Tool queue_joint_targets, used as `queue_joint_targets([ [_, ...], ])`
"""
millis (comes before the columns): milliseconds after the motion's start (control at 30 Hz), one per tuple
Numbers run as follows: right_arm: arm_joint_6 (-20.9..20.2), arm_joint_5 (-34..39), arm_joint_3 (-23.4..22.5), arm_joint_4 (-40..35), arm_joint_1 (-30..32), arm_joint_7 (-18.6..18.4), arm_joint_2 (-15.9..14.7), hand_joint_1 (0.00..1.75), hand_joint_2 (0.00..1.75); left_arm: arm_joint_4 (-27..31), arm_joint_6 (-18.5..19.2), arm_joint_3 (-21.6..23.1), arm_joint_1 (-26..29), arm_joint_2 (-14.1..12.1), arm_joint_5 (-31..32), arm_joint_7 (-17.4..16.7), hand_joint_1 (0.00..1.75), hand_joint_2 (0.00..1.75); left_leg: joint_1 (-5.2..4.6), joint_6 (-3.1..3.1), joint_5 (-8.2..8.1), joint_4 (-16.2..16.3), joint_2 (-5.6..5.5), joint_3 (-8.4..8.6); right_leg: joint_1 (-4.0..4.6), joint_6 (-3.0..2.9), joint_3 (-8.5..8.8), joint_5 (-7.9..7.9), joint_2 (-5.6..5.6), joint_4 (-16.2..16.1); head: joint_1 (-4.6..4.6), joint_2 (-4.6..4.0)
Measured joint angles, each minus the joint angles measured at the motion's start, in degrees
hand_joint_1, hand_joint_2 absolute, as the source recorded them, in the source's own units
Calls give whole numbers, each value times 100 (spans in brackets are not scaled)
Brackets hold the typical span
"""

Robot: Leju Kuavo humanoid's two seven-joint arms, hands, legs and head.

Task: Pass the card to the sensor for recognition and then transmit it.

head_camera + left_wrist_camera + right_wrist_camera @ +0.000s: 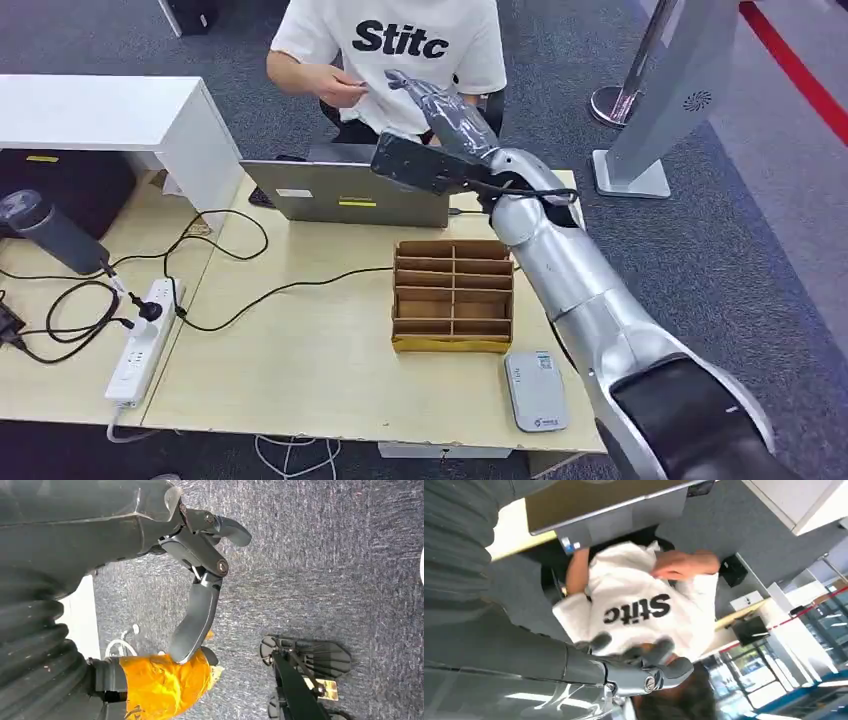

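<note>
Two hands matter here, and only one is working. The robot's right hand [440,105] is stretched out past the laptop [345,192] toward the person in the white shirt [400,50] seated across the table [300,360]. Its fingers look loosely spread and slightly curled, and I can't make out a card between them from either the head view or the right wrist view; the wrist picture is blurred there. The person's own hand [345,90] is raised close by, near their chest, apart from the robot's fingers. Where the card is now I cannot tell: it may be small and hidden in one of the two hands.

My reading is that this is the hand-over stage, the last part of the task, since the arm reaches well beyond the grey sensor pad [536,390] lying flat at the near table edge beside the cardboard divider box [452,295]. If the card is handed over, the next move calls for drawing the arm back over the laptop without clipping its lid.

The left hand [200,580] hangs down over the carpet, fingers apart, holding nothing.

As for writing, the shirt reads "Stitc", the rest of the word hidden. The sensor pad carries a small label I can't read.
</note>
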State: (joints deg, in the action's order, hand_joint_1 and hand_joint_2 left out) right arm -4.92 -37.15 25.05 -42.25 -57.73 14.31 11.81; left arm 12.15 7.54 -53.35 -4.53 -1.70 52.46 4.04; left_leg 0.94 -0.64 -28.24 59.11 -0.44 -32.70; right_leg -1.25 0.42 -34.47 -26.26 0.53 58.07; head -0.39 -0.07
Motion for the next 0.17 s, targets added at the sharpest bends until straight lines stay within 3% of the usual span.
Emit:
queue_joint_targets([
  [167, -116, 1075, -732, 563, -26, 48, -353, 0, 175, 0, -2, -11, 6, -9, 44, 2, 0, 175, -1, 1, 0, 3, -7, 0, -1, 2, 5, 1, -5, -5, 2, 0],
])
